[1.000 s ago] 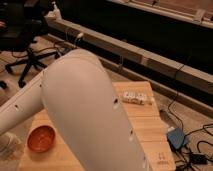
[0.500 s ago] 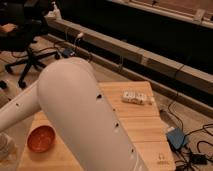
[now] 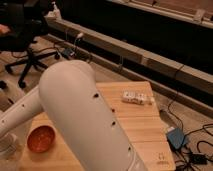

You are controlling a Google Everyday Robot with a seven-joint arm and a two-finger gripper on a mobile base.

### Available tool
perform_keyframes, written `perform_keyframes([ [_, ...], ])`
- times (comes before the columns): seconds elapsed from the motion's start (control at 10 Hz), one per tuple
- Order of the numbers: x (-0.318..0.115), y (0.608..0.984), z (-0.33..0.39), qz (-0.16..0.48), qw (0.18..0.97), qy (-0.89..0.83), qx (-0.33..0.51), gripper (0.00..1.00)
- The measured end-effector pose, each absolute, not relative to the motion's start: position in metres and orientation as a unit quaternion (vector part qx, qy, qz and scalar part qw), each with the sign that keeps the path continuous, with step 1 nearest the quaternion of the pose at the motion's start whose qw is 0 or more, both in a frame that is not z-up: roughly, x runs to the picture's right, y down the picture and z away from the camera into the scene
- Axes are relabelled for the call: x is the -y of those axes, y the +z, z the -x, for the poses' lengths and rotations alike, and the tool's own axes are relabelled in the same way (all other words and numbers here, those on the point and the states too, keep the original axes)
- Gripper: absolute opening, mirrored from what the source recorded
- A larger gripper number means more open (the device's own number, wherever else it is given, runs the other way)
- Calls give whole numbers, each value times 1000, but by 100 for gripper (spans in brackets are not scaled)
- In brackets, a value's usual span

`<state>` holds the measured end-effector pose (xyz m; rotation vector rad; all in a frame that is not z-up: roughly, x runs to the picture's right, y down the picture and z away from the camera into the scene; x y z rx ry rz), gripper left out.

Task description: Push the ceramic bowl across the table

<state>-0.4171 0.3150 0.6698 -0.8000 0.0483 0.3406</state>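
The orange-red ceramic bowl [image 3: 41,138] sits on the light wooden table [image 3: 147,125] near its left front corner. My big white arm [image 3: 85,115] fills the middle of the view and hides much of the tabletop. Its forearm runs down to the lower left, where the pale gripper [image 3: 8,148] shows at the picture's left edge, just left of the bowl. I cannot tell whether it touches the bowl.
A small white packet [image 3: 136,97] lies on the far right part of the table. A blue box [image 3: 176,137] and cables lie on the floor to the right. A black office chair [image 3: 25,47] stands at the back left, and a long low ledge [image 3: 150,60] runs behind the table.
The arm's big white link has swung slightly lower and to the left. The bowl and the white packet have stayed where they were.
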Motion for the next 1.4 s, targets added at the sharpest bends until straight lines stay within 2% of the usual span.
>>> perform_keyframes([
  [0.4, -324, 690, 415, 381, 911, 156, -30, 0],
  [1.4, -274, 752, 369, 312, 913, 249, -85, 0],
])
